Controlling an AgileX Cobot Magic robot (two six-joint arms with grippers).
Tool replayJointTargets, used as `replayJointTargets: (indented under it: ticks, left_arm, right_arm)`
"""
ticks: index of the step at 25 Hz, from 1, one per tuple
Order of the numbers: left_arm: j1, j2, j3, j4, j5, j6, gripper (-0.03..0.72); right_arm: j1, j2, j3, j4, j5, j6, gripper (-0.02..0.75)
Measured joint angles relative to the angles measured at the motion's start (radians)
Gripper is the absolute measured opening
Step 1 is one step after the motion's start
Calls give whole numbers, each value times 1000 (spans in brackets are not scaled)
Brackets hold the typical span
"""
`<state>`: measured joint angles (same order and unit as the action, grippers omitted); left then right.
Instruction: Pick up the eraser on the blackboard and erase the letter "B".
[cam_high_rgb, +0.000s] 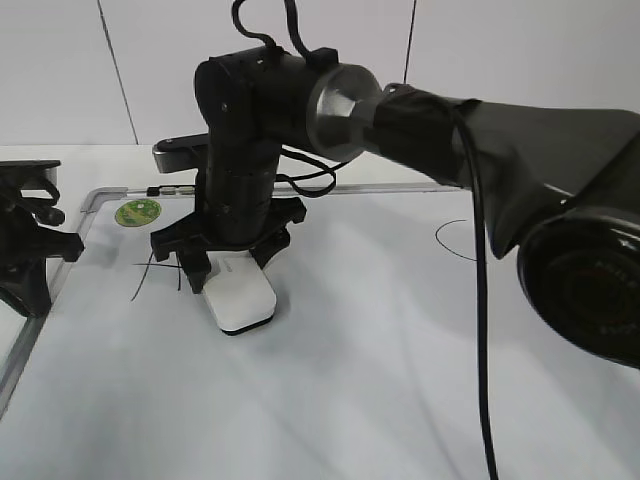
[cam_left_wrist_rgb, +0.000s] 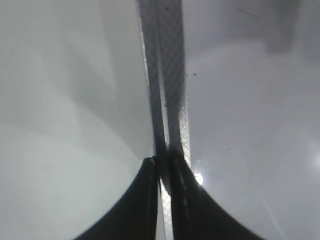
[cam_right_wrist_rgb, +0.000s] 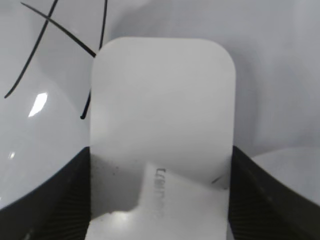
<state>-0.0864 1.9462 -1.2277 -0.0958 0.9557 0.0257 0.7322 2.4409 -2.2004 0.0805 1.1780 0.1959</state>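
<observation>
The white eraser (cam_high_rgb: 240, 292) lies flat on the blackboard (cam_high_rgb: 400, 350), its black felt edge just showing at the bottom. My right gripper (cam_high_rgb: 228, 262) reaches across to the left and is shut on the eraser, one finger against each long side; the right wrist view shows the eraser (cam_right_wrist_rgb: 162, 115) between the black fingers (cam_right_wrist_rgb: 160, 200). The thin strokes of the "A" (cam_high_rgb: 150, 272) lie just left of the eraser. A curved stroke of the "C" (cam_high_rgb: 452, 240) shows to the right. The letter "B" does not show in any view. My left gripper (cam_high_rgb: 40, 245) is shut and empty at the board's left edge.
A round green sticker (cam_high_rgb: 138, 211) sits near the board's far left corner. The left wrist view shows the board's grey metal frame (cam_left_wrist_rgb: 170, 75) running under the closed left fingers (cam_left_wrist_rgb: 162, 162). The right arm's black body (cam_high_rgb: 520, 170) spans the right half above the board.
</observation>
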Motion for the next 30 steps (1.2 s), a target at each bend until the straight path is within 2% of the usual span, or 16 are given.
replayJointTargets:
  ticks: [12,24,30]
  left_arm:
    - [0,0,0,-2,0,2,21]
    - [0,0,0,-9,-3,2,21]
    - [0,0,0,-9,-5,4,21]
  right_arm:
    - [0,-27,71,-24,-46,-4,541]
    - [15,-29,75,-142,-44,23,541]
    - [-34,-31,75,-181,-30,53,541]
